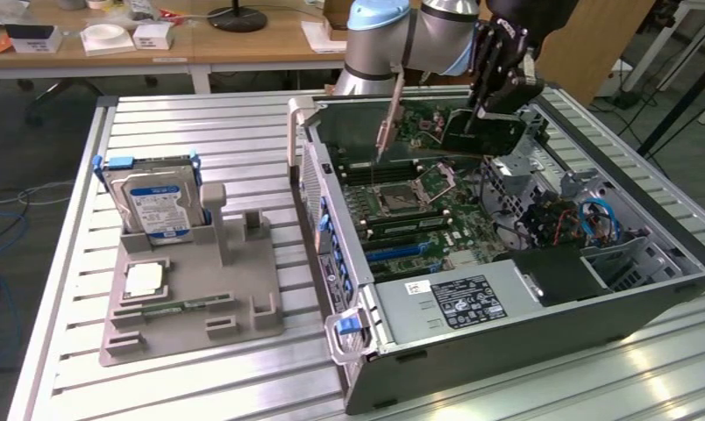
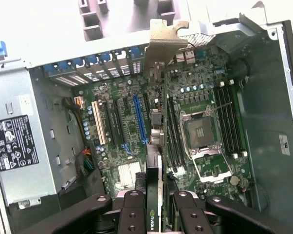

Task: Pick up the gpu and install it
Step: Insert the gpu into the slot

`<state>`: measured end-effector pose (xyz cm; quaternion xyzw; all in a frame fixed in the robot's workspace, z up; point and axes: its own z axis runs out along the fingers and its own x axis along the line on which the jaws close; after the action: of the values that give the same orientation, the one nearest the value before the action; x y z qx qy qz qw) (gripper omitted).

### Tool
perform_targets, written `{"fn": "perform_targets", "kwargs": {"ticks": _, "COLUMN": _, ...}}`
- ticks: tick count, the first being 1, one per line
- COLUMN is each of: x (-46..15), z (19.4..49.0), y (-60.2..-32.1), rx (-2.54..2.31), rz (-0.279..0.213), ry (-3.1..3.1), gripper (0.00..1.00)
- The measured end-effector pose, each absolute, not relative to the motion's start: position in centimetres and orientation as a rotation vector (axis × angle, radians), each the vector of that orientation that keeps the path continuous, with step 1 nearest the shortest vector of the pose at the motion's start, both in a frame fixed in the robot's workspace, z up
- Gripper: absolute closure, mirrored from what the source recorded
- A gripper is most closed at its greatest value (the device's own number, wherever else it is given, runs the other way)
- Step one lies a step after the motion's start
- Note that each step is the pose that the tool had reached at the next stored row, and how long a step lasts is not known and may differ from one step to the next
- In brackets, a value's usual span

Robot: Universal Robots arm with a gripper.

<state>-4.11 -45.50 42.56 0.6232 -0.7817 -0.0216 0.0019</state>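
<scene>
One card matters here. In the exterior view we see the gpu (image 1: 440, 132) hanging above the open computer case (image 1: 668, 263), over the far part of the motherboard (image 1: 411, 210) and clear of it. The gripper (image 1: 493, 112) grasps it from above, fingers clenched on the card's upper edge. The silver end bracket (image 1: 388, 132) is on the end toward the case's rear wall, at the exterior view's left. Well apart, on the slatted table (image 1: 72, 263), a hard drive (image 1: 153, 206) stands in a grey holder (image 1: 188, 316); nothing there crowds the arm.

In the wrist view we look along the card (image 2: 154, 185) edge-on, pinched between the two black fingers (image 2: 132, 214) of the gripper (image 2: 158, 217). Its bracket (image 2: 168, 41) sits near the row of blue-tabbed slot covers (image 2: 102, 66). The blue expansion slot (image 2: 139, 119) lies just beside the card's line, not clearly under it.

We judge alignment to be the main hazard. If the card comes down off that slot, its contact edge would land on the bare board or a neighbouring slot. If the bracket catches the rear wall's lip, the card could tilt or slide in the grip. The CPU socket (image 2: 202, 131) and its latch lie close on the other side.

There is open room above the board between the power supply (image 2: 20, 146) and the socket. The rear wall and the slot covers are the tight edges.
</scene>
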Motion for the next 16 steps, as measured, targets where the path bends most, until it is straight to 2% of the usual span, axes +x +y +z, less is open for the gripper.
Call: {"fn": "perform_targets", "kwargs": {"ticks": 16, "x": -4.11, "z": 42.56, "y": -45.5, "rx": 2.133, "rz": -0.067, "ry": -2.296, "gripper": 0.74}}
